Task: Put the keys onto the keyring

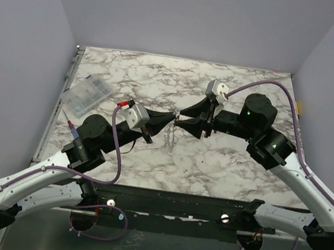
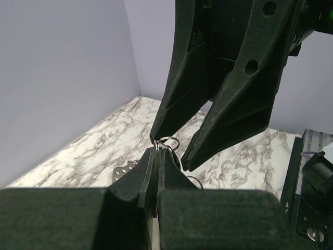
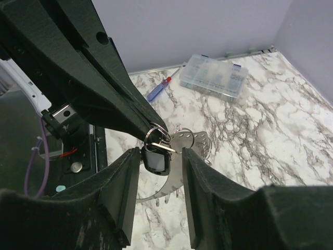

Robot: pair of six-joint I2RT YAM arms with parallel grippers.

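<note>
1. While the ring (image 3: 155, 134) hangs in mid-air over the middle of the table (image 1: 229, 171), the small dark key (image 3: 157, 160) sits right under it, touching or nearly so. I cannot tell whether it is already threaded on.
2. Pale metal pieces (image 3: 183, 139) dangle just behind the ring, and a thin curved strip (image 3: 156, 197) runs below them. How they join up is hidden from me.
3. My left gripper (image 2: 157, 152) has its fingers pressed together on the top of the ring, pinching the wire at the very tips. I judge this grip is chosen so that the ring hangs free and most of its loop is bare to work on.
4. My right gripper (image 3: 161, 152) faces the left one tip to tip. Its fingers are spread apart with the dark key in the gap between them, and they grip nothing. With one finger on each side, closing would catch the key across its flat faces, I think.
5. Holding everything off the table lets both hands reach it from opposite sides.
6. The clear box (image 1: 87, 96) and a screwdriver (image 3: 157, 88) lie close together at the left of the table, out of the way.
</note>
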